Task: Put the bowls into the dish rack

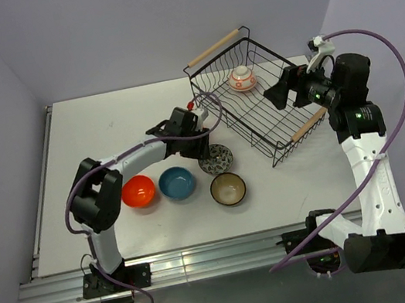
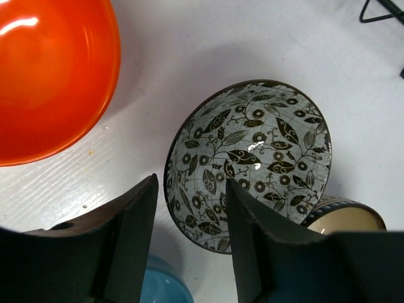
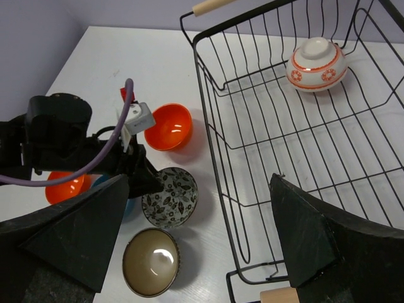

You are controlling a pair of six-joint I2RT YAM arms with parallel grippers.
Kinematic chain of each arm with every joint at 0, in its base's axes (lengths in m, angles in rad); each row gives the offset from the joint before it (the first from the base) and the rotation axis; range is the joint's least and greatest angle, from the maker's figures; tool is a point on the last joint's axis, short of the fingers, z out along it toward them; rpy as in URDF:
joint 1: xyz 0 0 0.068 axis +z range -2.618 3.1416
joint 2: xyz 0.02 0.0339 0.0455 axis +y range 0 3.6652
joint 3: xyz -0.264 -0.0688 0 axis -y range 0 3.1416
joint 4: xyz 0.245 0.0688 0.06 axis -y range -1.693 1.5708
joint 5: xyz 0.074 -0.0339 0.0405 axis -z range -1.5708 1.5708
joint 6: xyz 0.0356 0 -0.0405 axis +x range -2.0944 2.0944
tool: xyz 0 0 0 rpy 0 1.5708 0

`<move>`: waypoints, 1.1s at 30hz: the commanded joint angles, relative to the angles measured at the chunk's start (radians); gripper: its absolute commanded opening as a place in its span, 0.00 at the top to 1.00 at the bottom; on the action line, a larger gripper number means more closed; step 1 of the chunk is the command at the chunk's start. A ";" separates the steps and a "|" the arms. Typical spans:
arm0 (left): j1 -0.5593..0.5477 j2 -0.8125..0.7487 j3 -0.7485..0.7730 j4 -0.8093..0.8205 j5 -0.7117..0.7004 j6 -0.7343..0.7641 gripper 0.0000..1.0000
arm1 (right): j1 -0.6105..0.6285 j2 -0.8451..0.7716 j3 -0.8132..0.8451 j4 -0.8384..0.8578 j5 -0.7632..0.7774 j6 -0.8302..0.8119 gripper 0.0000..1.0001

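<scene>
Left hand [image 2: 190,183]: sat half-spread astride the near rim of the grey patterned bowl [image 2: 252,158], one finger outside and one over the inside. A sliver of tabletop [image 2: 208,44] showed between outer finger and rim, so judged not pinched yet.
Why the rim: thin wall suited a pinch; whole bowl looked too wide for the jaws.
Right hand [image 1: 283,90]: hung spread wide and empty over the 3 o'clock side of the dish rack [image 1: 259,114]; probably parked clear of the left arm.
Dish rack: stood at 1 o'clock on the tabletop, within reach of both arms.
Loaded: only the orange-and-white bowl [image 1: 242,79], upside down on the wire floor at the rack's 12 o'clock end; likely inverted to drain.
On tabletop: grey bowl just off the rack's 8 o'clock corner; brown bowl [image 1: 228,188] at its 5 o'clock; blue bowl [image 1: 177,183] at its 8 o'clock; orange bowl [image 1: 139,191] at 9 o'clock of blue.
Second orange bowl [image 3: 167,126]: at grey's 12 o'clock in the right wrist view, hidden under the left arm from above.
Progress: judged one of six in.
Writing: none legible; no brand or label made out.
</scene>
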 commanded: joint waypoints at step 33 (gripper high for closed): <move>0.001 -0.058 0.208 -0.100 0.080 -0.054 1.00 | -0.005 -0.005 0.115 -0.012 -0.007 0.018 0.00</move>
